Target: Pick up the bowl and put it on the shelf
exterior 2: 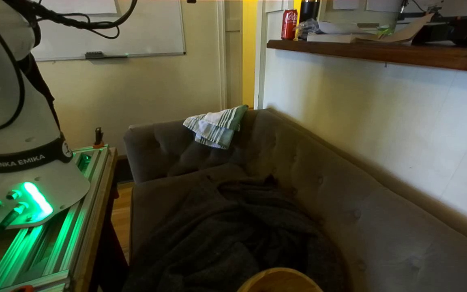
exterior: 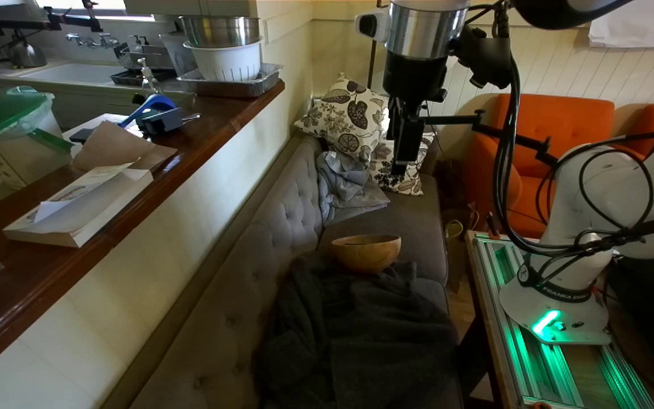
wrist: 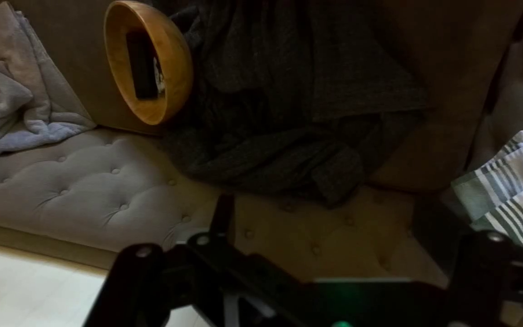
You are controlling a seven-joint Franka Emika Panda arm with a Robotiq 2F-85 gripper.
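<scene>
The sofa (exterior: 247,272) looks soft, so pushing hard could make it sink. The brown shelf (exterior: 32,278) is high; a low lift could bump its edge. The dark blanket (exterior: 361,335) could get pinched. A white box (exterior: 111,208) up there could get knocked. The wooden bowl (exterior: 367,255) sits on the sofa, touching the blanket. The gripper (exterior: 399,162) is spread wide, holding nothing; a crooked grab could let the bowl slip. The black thing (wrist: 141,68) inside could fall out.

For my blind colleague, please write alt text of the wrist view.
A wooden bowl with a dark object inside sits at the edge of a dark blanket on a tufted sofa. The open, empty gripper spans the foreground.
</scene>
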